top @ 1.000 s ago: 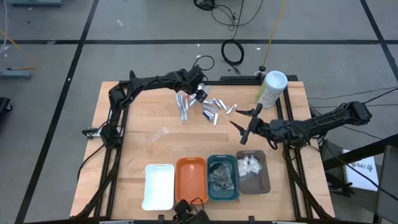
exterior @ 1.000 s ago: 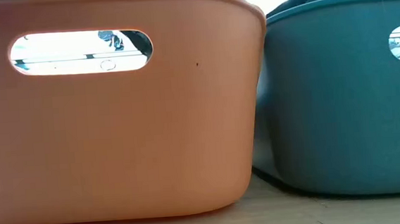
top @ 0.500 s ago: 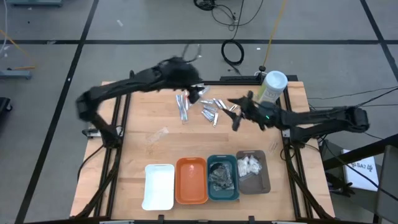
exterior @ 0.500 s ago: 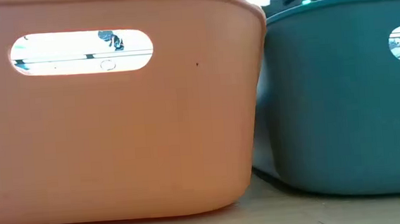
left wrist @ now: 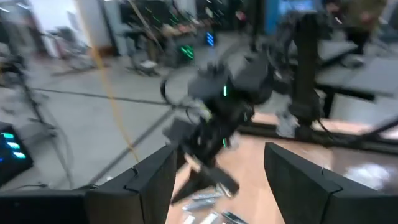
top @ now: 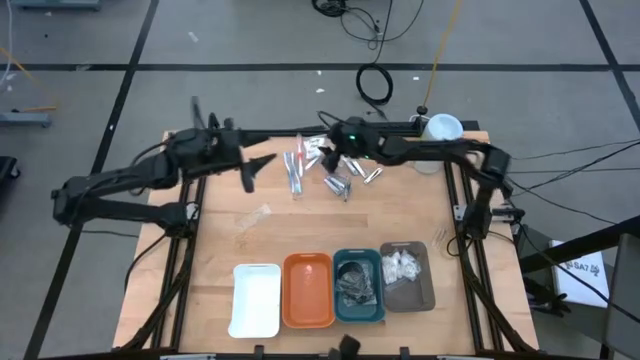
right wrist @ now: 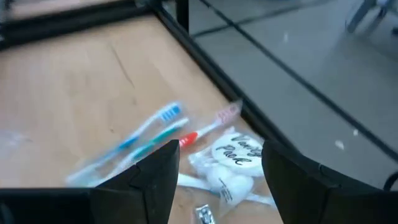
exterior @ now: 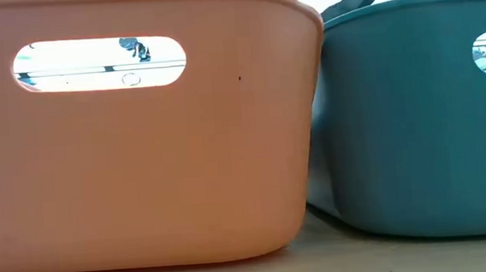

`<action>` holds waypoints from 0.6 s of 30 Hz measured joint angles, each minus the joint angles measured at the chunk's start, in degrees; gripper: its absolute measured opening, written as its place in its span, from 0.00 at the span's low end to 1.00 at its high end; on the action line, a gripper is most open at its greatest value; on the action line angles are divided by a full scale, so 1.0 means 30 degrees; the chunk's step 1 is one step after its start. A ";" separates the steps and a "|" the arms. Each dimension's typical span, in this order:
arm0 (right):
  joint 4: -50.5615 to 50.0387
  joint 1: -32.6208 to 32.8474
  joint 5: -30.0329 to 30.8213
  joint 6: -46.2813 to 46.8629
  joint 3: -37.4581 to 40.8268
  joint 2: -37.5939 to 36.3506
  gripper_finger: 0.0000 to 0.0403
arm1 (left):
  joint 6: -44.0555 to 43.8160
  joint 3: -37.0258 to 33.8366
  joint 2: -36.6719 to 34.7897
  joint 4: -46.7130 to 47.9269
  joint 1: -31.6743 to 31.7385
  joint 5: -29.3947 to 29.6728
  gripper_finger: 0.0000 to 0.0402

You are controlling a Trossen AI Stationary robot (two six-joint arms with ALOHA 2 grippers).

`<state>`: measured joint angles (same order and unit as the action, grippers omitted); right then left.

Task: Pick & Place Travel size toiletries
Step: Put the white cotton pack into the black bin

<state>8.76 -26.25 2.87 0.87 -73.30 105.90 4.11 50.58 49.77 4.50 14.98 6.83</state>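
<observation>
Toiletries are the business here: a loose pile of silvery metal pieces (top: 340, 180) and clear-wrapped sticks (top: 294, 168) lies at the far middle of the table (top: 300, 235), well apart from the four trays along the near edge. The teal tray (top: 357, 285) already holds dark bundles and the grey tray (top: 408, 278) white pads, while the orange tray (top: 307, 290) and white tray (top: 255, 300) look bare.

Judging by this, the step in hand is reaching for another item. The right gripper (top: 322, 152) hangs over the far end of the pile, fingers apart and holding nothing; its wrist view looks down on the wrapped sticks (right wrist: 134, 140) and a white packet of pads (right wrist: 233, 165). The left gripper (top: 255, 168) is just left of the pile, also parted and empty (it is still moving back).

Next, the right gripper would need to descend on one item, close on it alone, then carry it to the matching tray.
</observation>
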 joint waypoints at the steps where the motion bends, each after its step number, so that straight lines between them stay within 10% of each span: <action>1: -0.0159 -0.0040 0.0000 0.0135 -0.0459 0.0678 0.54 | -0.0038 -0.0457 -0.0557 -0.0189 0.0000 0.0420 0.59; 18: -0.0906 -0.0624 0.0617 0.2770 -0.1762 0.4113 0.52 | 0.0536 -0.1718 -0.1878 0.0110 0.0012 0.1245 0.59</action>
<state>6.04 -28.12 4.73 9.18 -78.59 118.24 5.72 45.43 44.14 4.83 15.02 10.56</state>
